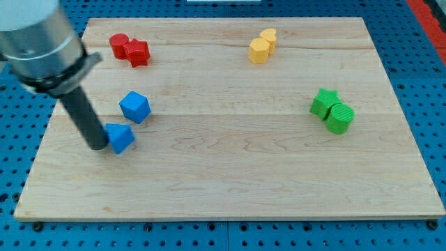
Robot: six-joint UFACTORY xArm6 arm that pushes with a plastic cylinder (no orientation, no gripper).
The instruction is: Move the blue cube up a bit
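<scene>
Nearest the lens on the desk [230,188]: blue triangular block [122,138], just below and slightly left of the blue cube [134,107], apart from it. Touching that triangular block's left side: my tip [98,147], hence below-left of the blue cube. No jaws, only a bare rod, nothing grasped. Probably needs repositioning directly beneath the blue cube for an upward push. No readable writing anywhere.

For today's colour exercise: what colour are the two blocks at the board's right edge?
Green: a star-shaped green block touching a rounder green block, clear in the camera view.
</scene>
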